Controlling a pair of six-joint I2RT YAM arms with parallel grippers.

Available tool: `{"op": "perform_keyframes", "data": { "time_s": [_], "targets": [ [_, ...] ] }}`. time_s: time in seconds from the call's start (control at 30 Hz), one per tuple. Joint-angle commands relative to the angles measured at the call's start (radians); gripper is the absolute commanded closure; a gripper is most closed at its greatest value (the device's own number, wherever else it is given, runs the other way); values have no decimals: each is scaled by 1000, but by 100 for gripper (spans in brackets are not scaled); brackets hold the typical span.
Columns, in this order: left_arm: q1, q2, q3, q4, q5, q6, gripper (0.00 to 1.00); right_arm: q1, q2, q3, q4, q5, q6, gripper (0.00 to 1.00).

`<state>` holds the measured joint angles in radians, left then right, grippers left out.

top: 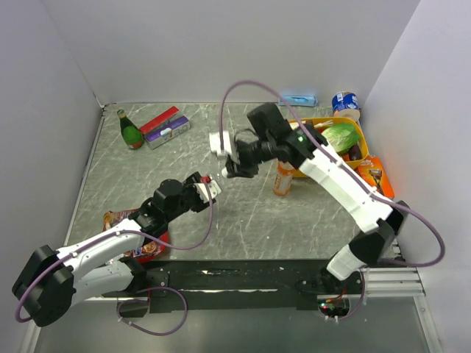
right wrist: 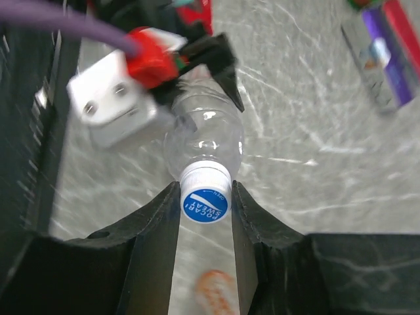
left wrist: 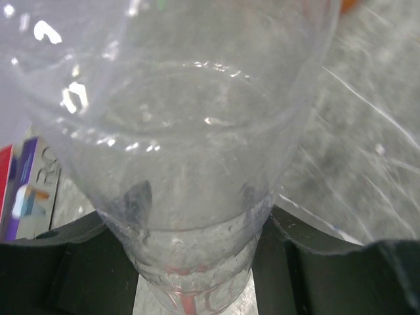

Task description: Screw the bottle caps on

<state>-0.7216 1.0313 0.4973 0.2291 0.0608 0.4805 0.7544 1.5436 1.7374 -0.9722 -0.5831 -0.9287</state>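
**Bench** (top: 294,220): grey marbled top, pale scratches across it. My two arm bases are bolted at its near edge.

**Walls** (top: 221,44): plain white, closing the left, far and right edges.

**Open room:** the bare surface runs widest across the middle and along the near edge between my bases. The left edge is bare between its two corners. The far-right corner is crowded.

**Basket** (top: 329,120): yellow, in the far-right corner, holding a green leafy item and darker pieces I cannot make out.

**Snack bag** (top: 118,219): near-left corner, partly under my left arm.

**Packet** (top: 377,175): orange, at the right edge, just beside the basket.

**Box** (top: 165,126): red and purple, at the far edge, left of centre.

**Green bottle** (top: 131,131): dark glass, upright, far-left corner, near the box.

**Orange bottle** (top: 283,180): upright, right of centre, beside my right arm. I cannot tell whether it is capped.

**Can** (top: 344,101): blue and white, against the far wall behind the basket.

**Clear bottle** (right wrist: 203,141): held over the middle of the bench, its neck pointing at my right wrist.

**Left pincer** (left wrist: 197,259): clamped on the clear bottle's body, one finger on each side.

**Right pincer** (right wrist: 205,197): closed on the cap, both fingers touching its sides.

**Cap** (right wrist: 205,205): white skirt, blue printed top, seated on the clear bottle's neck.
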Motion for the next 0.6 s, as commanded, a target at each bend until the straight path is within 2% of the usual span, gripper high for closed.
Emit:
{"op": "perform_keyframes", "data": {
  "time_s": [0.0, 0.23, 0.37, 0.5, 0.53, 0.57],
  "targets": [
    [-22, -5, 29, 245, -100, -127, 99, -47, 96, 140, 59, 8, 506, 100],
    [-27, 21, 47, 276, -176, -194, 99, -58, 165, 214, 50, 6, 775, 100],
    [-35, 47, 58, 274, -231, -233, 99, -69, 156, 166, 76, 170, 1092, 100],
    [-41, 104, 113, 217, -304, -305, 99, -70, 196, 217, 34, 189, 1111, 100],
    [-41, 119, 119, 191, -311, -313, 99, -78, 199, 235, 32, 195, 1111, 77],
    [-41, 121, 122, 181, -315, -315, 99, -101, 199, 258, 36, 192, 1114, 64]
  ]
}}
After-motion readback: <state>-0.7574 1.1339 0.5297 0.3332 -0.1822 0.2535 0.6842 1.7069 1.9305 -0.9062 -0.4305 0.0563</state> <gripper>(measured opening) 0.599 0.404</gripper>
